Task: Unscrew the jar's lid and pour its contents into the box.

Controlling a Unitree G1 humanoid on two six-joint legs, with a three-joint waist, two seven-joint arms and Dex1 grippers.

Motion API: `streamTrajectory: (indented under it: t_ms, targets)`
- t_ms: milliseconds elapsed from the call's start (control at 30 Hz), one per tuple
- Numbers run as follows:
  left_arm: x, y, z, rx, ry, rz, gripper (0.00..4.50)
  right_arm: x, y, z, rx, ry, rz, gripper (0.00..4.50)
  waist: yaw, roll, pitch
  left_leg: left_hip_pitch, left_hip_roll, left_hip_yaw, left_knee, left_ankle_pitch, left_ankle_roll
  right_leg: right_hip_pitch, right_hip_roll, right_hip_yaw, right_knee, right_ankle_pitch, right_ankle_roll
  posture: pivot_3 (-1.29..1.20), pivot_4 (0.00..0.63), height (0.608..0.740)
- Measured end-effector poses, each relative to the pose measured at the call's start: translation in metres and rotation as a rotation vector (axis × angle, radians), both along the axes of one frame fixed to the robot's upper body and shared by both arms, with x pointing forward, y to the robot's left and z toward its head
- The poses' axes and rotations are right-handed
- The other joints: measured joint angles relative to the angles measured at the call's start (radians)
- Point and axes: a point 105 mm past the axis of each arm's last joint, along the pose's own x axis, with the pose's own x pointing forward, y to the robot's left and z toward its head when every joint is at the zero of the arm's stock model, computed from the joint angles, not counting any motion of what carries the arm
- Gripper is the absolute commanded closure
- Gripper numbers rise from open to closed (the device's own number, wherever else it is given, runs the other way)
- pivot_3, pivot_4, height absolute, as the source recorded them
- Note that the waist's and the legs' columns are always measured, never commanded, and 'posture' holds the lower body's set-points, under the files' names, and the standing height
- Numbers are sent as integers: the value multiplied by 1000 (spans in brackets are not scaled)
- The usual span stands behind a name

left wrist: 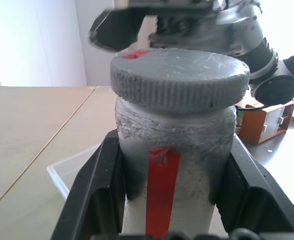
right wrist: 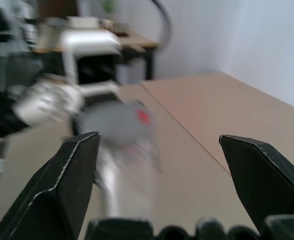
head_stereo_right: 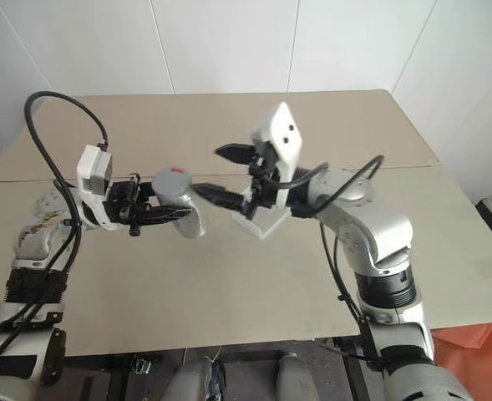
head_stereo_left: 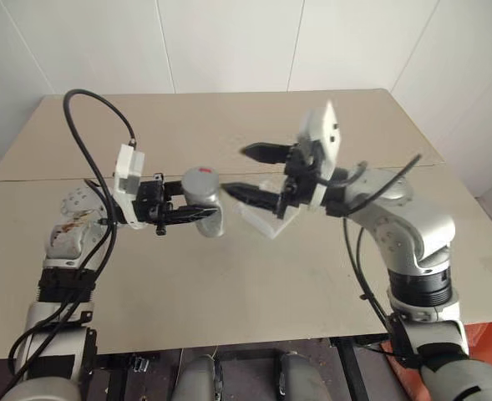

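My left gripper (head_stereo_left: 197, 210) is shut on the silvery-grey jar (head_stereo_left: 210, 200), holding it upright above the table. A red strip (left wrist: 161, 190) runs down the jar's side. The grey ribbed lid (left wrist: 179, 75), with a small red mark on top, sits on the jar. The contents are hidden inside. My right gripper (head_stereo_left: 247, 173) is open, level with the lid and just to its right, one finger (head_stereo_left: 262, 153) behind the other, touching nothing. The clear box (head_stereo_left: 266, 215) rests on the table below and behind the right gripper.
The tan table (head_stereo_left: 229, 284) has a seam running across it behind the arms and bare surface in front. An orange and white case (left wrist: 266, 120) stands off the table beyond the right arm. Black cables loop from both wrists.
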Motion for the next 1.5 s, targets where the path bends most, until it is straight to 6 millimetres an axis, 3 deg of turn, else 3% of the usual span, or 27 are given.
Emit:
streamTrajectory:
  t_ms: [200, 467, 767, 1067, 1233, 1500]
  targets:
    - [1, -5, 2, 5, -16, -9, 2307, -14, 32, 10, -1, -34, 83, 47, 4, 0, 0, 0, 0, 0, 0, 0, 0, 0, 0, 0, 0, 0, 0, 0, 150, 740]
    - [1, -6, 2, -1, -23, -13, 2307, 9, 45, -7, -76, -3, -27, 47, 2, 0, 0, 0, 0, 0, 0, 0, 0, 0, 0, -1, 0, 0, 0, 0, 150, 740]
    - [2, -6, 2, -4, -22, -4, 2307, 15, 32, -9, -79, 2, -68, 47, 3, 0, 0, 0, 0, 0, 0, 0, 0, 0, 0, -1, 0, 0, 0, 0, 150, 740]
    - [3, -5, 2, -8, -19, 8, 2307, 9, -1, -8, -64, 1, -78, 47, 3, 0, 0, 0, 0, 0, 0, 0, 0, 0, 0, 0, 0, 0, 0, 0, 150, 740]
    - [2, -4, 2, -3, -20, -6, 2307, 16, -23, -5, -66, -6, -147, 47, 3, 0, 0, 0, 0, 0, 0, 0, 0, 0, 0, 0, 0, 0, 0, 0, 150, 740]
    - [1, -4, 1, 1, -21, -15, 2307, 3, -23, -20, -121, 29, -40, 47, 3, 0, 0, 0, 0, 0, 0, 0, 0, 0, 0, 0, 0, 0, 0, 0, 150, 740]
